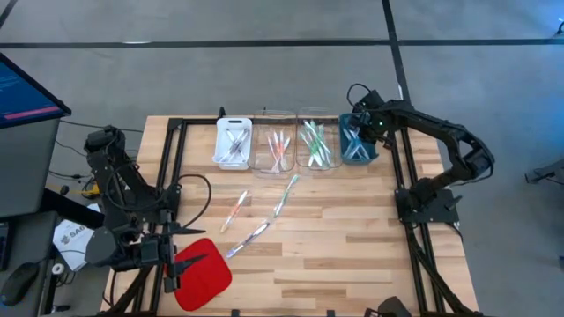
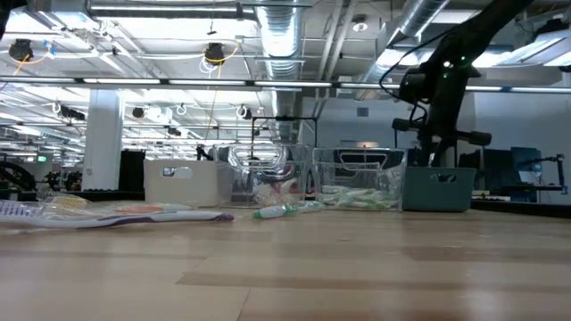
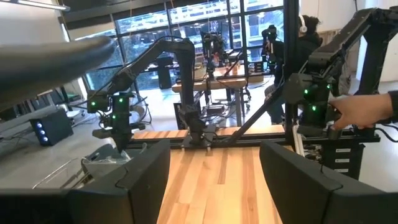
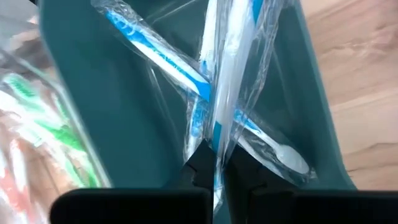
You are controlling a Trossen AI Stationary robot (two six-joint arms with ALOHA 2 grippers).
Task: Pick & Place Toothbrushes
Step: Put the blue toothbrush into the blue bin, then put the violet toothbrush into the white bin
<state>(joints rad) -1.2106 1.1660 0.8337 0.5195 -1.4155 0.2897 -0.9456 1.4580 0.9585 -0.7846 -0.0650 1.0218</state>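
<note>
Between my right gripper [image 4: 214, 167] fingers, pinched tight: one blue-and-white toothbrush [image 4: 227, 74] in a clear crinkled wrapper, hanging over the teal bin [image 1: 357, 145]. Beneath it, inside that bin: more blue wrapped brushes [image 4: 155, 56], crossed. Beside the teal bin: clear tray of green brushes [image 1: 315, 143], then clear tray of pink-orange ones [image 1: 278, 148], then white tray of grey ones [image 1: 233, 143]. Farther from the teal bin, loose on the wooden table [image 1: 352, 238]: three wrapped brushes [image 1: 284, 195]. Farthest: my left gripper [image 1: 181, 261], fingers wide apart and empty, over the red pad [image 1: 204, 275].
</note>
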